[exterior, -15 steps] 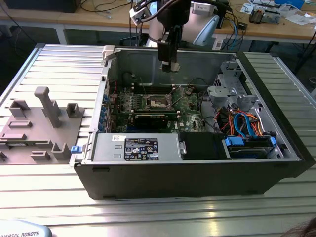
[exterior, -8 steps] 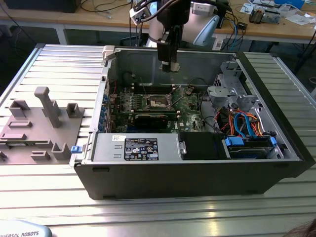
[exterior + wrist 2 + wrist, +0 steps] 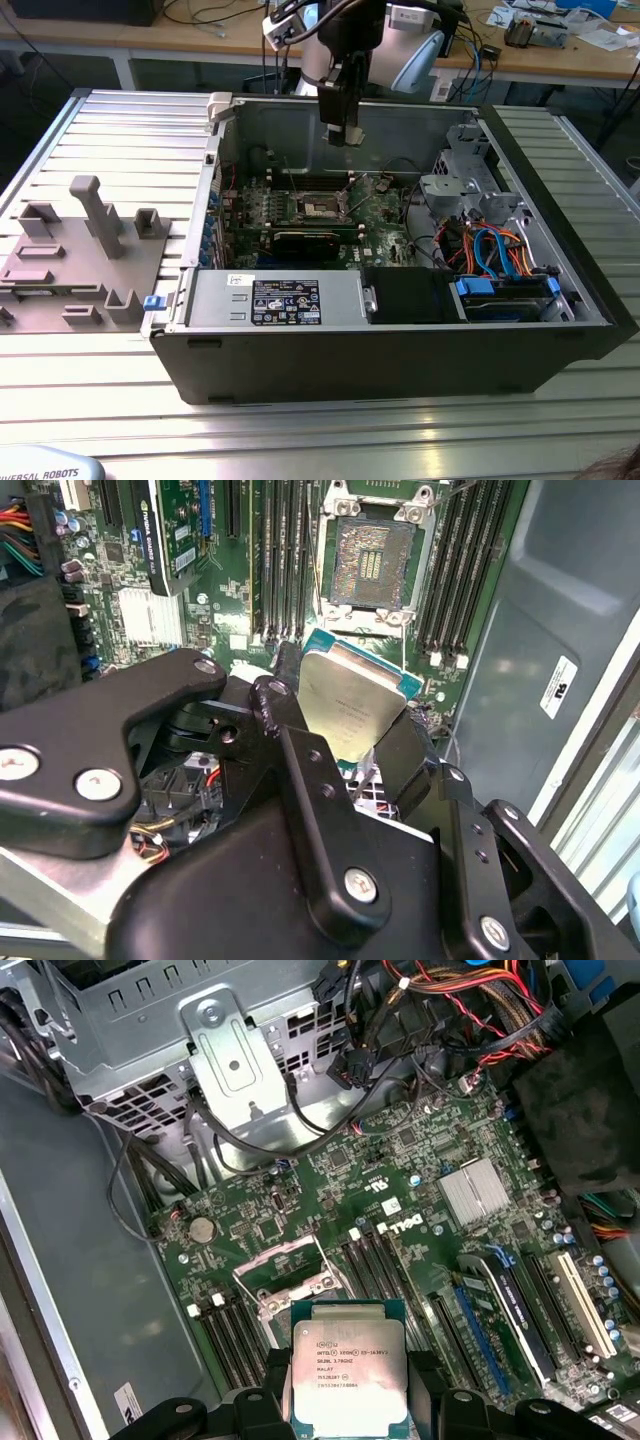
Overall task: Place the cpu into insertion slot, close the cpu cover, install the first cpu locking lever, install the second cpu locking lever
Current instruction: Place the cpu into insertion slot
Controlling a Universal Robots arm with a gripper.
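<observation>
Gripper [image 3: 345,702] pinches the cpu [image 3: 348,1372] by 2 opposite edges, silver top showing. Chip hangs above the green motherboard [image 3: 335,1175], apart from the insertion slot [image 3: 285,1278], inside the open computer case [image 3: 400,365].

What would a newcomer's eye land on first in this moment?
The gripper, shut on the cpu, holds the silver-topped chip in the air above the green motherboard in both wrist views. Beyond it the insertion slot lies bare, its contacts showing. In the exterior view the arm reaches down into an open computer case lying on a ribbed metal table.
</observation>
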